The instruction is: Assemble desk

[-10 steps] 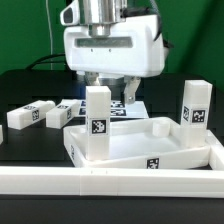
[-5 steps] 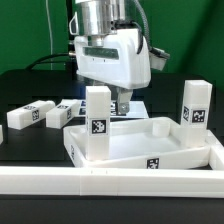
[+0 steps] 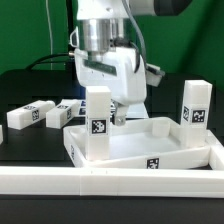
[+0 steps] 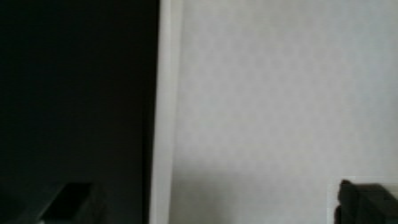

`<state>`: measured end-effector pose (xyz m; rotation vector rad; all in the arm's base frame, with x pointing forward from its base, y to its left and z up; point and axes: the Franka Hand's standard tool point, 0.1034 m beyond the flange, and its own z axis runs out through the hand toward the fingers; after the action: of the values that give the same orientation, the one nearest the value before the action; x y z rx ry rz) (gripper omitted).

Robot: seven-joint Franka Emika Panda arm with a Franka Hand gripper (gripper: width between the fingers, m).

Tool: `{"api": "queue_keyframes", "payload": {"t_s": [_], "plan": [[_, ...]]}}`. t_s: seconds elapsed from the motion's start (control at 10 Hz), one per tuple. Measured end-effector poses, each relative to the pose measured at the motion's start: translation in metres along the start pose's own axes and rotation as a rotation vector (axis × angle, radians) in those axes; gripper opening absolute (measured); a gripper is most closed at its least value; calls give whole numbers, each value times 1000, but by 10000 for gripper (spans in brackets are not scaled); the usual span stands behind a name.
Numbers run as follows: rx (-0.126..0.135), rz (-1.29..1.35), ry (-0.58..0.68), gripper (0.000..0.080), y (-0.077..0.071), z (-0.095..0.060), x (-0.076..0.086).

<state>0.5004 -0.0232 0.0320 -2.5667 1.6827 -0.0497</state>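
Note:
The white tabletop [image 3: 150, 145] lies with its raised rim up. One white tagged leg [image 3: 97, 120] stands upright at its corner on the exterior view's left, another leg [image 3: 195, 108] at the corner on the right. Two more tagged legs [image 3: 26, 117] [image 3: 66, 112] lie loose on the black table at the left. My gripper [image 3: 118, 110] hangs just behind the left upright leg, over the tabletop's far edge. In the wrist view it [image 4: 214, 205] is open and empty, with fingertips [image 4: 68, 203] wide apart over a white surface [image 4: 285, 100] and black table.
A long white border rail [image 3: 110, 186] runs along the front of the scene. The black table [image 3: 25, 90] extends to the left behind the loose legs.
My gripper has turned about its vertical axis, so it now looks narrower in the exterior view, and it has come down a little toward the tabletop's far edge. The parts have not moved.

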Motion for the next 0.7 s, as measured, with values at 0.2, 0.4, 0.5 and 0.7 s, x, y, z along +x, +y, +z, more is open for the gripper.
{"api": "queue_keyframes", "payload": {"t_s": [0.2, 0.4, 0.5, 0.7], "plan": [[-33, -8, -5, 649, 7, 18, -3], [-40, -9, -7, 649, 9, 22, -3], [-41, -9, -8, 559, 9, 22, -3], [-41, -12, -8, 241, 9, 22, -3]]}}
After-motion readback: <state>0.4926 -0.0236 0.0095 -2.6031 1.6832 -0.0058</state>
